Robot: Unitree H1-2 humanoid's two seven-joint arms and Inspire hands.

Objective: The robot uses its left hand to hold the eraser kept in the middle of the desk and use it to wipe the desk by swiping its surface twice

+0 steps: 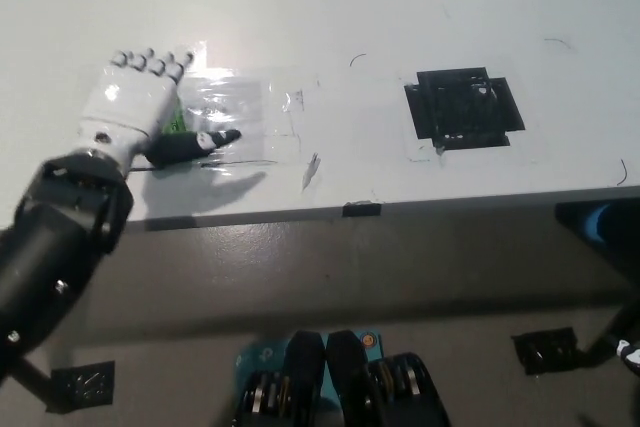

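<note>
My white left hand (140, 102) lies on the white desk (330, 7) at the left, knuckles up, open over the green eraser (177, 125). Only a small green patch of the eraser shows under the hand, beside its black thumb. The hand sits at the left end of a strip of clear tape (240, 112) stuck to the desk. My right hand shows only as a black tip (628, 349) at the bottom right edge, well below the desk.
A square of black tape (463, 107) marks the desk right of centre. Thin pen marks (310, 169) lie near the front edge (360, 209). Grey floor runs below the desk.
</note>
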